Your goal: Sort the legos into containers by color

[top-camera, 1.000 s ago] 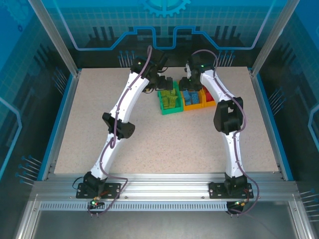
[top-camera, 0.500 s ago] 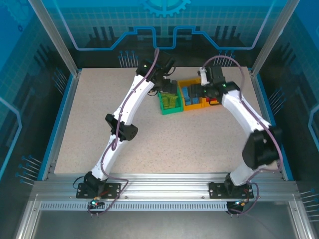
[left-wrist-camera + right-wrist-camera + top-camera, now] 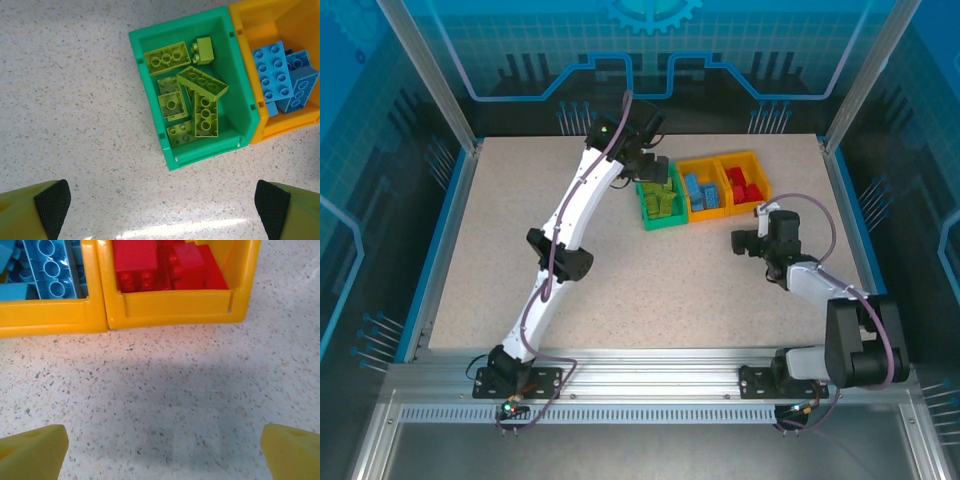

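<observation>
Right hand (image 3: pixel 748 243) sits nearest you, low over the speckled counter (image 3: pixel 670 290), just short of the bins, fingers spread wide with nothing between them. Beyond it you have the row: red legos (image 3: pixel 165 265) in the right yellow bin (image 3: pixel 175 305), blue legos (image 3: pixel 272 72) in the middle yellow bin (image 3: pixel 45 317), lime legos (image 3: pixel 200 100) in the green bin (image 3: pixel 210 151). Left hand (image 3: pixel 162 205) hovers above the green bin, fully spread, empty.

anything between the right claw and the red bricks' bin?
Nothing visible. Bare table lies between the open right claw and the orange-yellow bin. Only the bin's own front wall stands before the red bricks.
</observation>
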`<control>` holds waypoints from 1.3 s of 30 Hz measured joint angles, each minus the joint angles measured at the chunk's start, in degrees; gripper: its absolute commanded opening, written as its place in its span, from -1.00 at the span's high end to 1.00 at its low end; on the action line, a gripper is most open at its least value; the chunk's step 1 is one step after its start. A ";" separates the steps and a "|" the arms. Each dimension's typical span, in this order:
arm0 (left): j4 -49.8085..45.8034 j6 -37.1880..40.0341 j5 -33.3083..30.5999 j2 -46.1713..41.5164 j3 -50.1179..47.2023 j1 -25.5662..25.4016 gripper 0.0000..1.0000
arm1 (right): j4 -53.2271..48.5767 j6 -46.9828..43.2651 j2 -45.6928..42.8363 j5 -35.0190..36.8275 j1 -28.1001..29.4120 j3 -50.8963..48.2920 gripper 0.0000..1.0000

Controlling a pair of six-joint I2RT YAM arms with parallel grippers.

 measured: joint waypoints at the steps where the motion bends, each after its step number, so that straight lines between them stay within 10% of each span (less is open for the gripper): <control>1: 0.00 0.02 -0.37 -0.22 0.00 0.17 -0.98 | 1.77 0.00 0.83 -0.02 0.00 -0.48 -1.00; 12: 0.02 0.02 -3.56 -1.66 0.00 2.21 -0.98 | 24.72 -0.20 8.24 -1.33 -0.33 -6.62 -1.00; 39: 0.02 0.02 -4.92 -1.79 0.00 3.76 -0.98 | 29.11 -0.63 8.61 -1.07 0.02 -6.95 -1.00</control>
